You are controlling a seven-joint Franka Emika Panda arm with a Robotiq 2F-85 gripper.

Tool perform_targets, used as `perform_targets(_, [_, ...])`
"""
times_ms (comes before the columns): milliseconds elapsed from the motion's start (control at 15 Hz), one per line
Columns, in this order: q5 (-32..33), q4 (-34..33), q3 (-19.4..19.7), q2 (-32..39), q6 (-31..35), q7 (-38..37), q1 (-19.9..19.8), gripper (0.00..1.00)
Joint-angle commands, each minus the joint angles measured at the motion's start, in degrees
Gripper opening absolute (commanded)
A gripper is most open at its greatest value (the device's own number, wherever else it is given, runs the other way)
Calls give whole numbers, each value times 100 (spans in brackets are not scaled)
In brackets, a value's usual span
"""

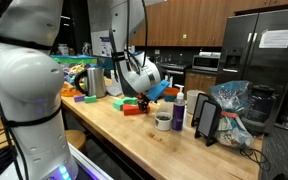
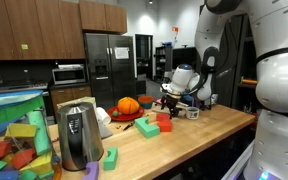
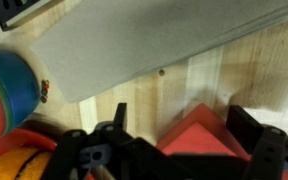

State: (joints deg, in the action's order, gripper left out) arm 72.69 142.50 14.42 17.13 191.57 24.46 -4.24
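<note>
Robot at the kitchen counter: the gripper (image 3: 181, 118) hangs low over the wooden counter (image 3: 209, 75), its fingers (image 3: 116, 122) spread wide and clasping nothing. A red block (image 3: 199, 135) lies on the counter between them, its peaked top in the gap and nearer the finger at the picture's right; whether it touches that finger cannot be told. Only the wrist view shows this gap, with a stack of grey napkins (image 3: 154, 40) just beyond the block and a blue bowl (image 3: 9, 85) at the left edge. In an exterior view the gripper (image 1: 144, 97) stands just above the red block (image 1: 132, 109), between a kettle (image 1: 94, 82) and a bottle (image 1: 179, 108) with a cup (image 1: 163, 121) beside it. In an exterior view the gripper (image 2: 170, 102) sits to the right of a pumpkin (image 2: 128, 105) and the kettle (image 2: 79, 135).
</note>
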Motion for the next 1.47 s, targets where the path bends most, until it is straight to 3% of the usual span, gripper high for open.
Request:
perform_targets(0, [-64, -122, 223, -36, -4, 5, 294, 100])
perform_targets(1400, [-50, -260, 452, -4, -48, -24, 970, 100])
